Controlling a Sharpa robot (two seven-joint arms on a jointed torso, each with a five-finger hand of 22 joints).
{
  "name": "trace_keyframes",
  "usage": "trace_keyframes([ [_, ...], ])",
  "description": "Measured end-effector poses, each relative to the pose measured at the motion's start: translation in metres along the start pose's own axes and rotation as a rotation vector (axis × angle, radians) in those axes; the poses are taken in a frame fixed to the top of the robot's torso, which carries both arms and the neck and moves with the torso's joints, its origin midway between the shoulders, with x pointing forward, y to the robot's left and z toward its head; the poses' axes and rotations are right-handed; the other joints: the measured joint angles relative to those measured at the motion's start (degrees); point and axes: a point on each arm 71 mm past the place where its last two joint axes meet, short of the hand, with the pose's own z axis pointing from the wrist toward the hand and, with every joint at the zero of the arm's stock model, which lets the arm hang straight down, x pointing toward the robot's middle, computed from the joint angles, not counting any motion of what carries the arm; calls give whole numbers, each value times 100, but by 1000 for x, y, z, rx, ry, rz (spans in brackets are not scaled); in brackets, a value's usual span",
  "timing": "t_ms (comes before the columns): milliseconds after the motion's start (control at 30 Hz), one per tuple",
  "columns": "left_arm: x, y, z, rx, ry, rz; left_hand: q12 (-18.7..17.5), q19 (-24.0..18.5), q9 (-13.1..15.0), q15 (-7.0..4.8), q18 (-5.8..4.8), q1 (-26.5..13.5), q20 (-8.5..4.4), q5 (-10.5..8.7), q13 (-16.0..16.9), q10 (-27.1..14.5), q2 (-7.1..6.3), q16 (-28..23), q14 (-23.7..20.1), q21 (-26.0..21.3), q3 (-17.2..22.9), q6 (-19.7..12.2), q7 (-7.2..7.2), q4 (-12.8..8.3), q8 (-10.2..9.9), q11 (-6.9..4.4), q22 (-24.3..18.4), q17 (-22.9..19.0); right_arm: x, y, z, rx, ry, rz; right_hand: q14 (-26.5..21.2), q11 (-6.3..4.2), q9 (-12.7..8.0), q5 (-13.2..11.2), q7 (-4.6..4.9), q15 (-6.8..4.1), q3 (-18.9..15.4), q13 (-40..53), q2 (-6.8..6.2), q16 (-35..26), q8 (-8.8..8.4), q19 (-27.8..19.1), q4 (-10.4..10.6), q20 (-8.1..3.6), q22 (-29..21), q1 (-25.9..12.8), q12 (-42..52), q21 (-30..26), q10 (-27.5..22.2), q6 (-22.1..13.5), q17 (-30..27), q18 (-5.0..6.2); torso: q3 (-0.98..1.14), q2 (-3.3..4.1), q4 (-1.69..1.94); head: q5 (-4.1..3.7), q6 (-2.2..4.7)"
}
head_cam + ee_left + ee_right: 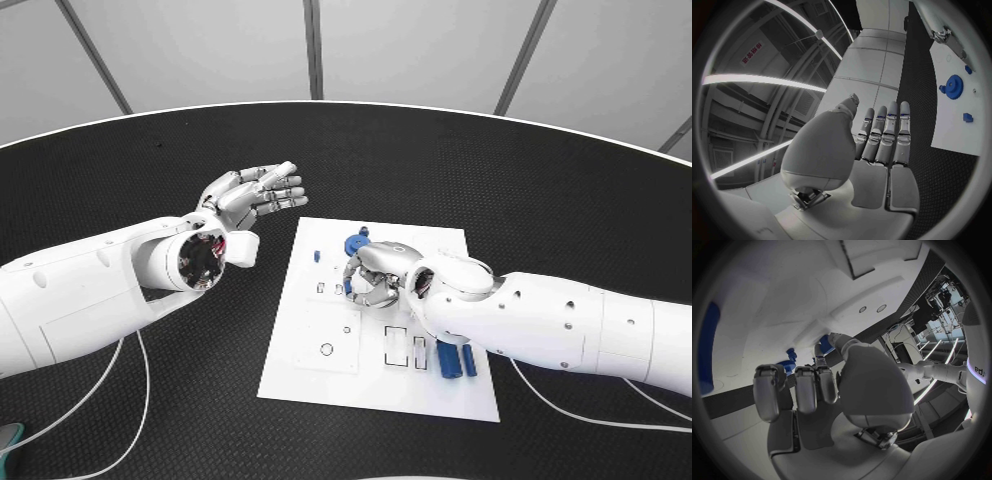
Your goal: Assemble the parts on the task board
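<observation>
From the head view, the white board (378, 370) lies in the middle of the black counter (433, 160), and the job looks only part done: a blue gear (356, 243) sits near the board's far edge with a small blue peg (316, 256) just beside it, while 2 long blue bars (459, 360) lie loose near the right arm and several outlined slots (395, 346) stand unfilled. The right robot hand (372, 277) hovers over the board just beside the gear, fingers curled toward a small blue piece (348, 287); whether it truly pinches it I cannot tell. The left robot hand (254, 193) hangs above the counter, off the board, fingers straight and spread, holding nothing. In the left wrist view, that left robot hand (882, 145) shows flat and bare, with the gear (954, 86) and 2 small blue pieces on the board well apart from it. In the right wrist view, the right robot hand (811, 390) has its fingertips (824, 346) against a blue piece above the board. Pale wall panels ring the round counter.
</observation>
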Motion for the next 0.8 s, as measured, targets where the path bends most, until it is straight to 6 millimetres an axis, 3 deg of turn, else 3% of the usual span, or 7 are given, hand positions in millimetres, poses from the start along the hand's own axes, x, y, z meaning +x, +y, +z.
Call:
trace_keyframes([
  [100,0,0,0,-2,-1,0,-24,0,0,0,0,0,0,0,0,0,0,0,0,0,0,0,0,0,-23,0,0,6,0,0,0,-1,1,0,-3,50,-131,-45,41,43,-35,0,-120,0,-152,1,35,38,0,-120,-34,0,11,-143,4,0,0,0,2,-1,2],
  [167,0,0,0,-3,-2,1,-24,0,0,0,0,0,0,0,0,0,0,0,0,0,0,0,0,0,-23,0,1,6,0,0,0,-1,1,0,-3,50,-134,-97,41,43,-76,0,-156,0,-159,-11,39,50,0,-156,-65,0,11,-144,5,0,0,0,2,-2,2],
  [733,-2,1,1,-9,-5,4,-24,0,1,0,0,0,0,0,0,0,0,0,0,0,0,0,0,0,-23,0,-4,5,-7,3,-9,-38,-76,21,1,69,-148,-312,71,81,-201,-1,-210,0,-174,2,57,78,-1,-209,-117,0,-7,-217,3,1,2,-4,3,-18,12],
  [800,-2,1,1,-19,1,17,-25,72,-4,-4,68,28,-20,0,0,22,-28,1,89,34,46,22,21,-15,-23,-21,-4,31,-12,5,-17,-78,-125,41,1,89,-148,-337,71,81,-201,-2,-209,0,-195,2,57,78,-1,-209,-160,0,12,-234,3,1,4,-11,1,-24,24],
])
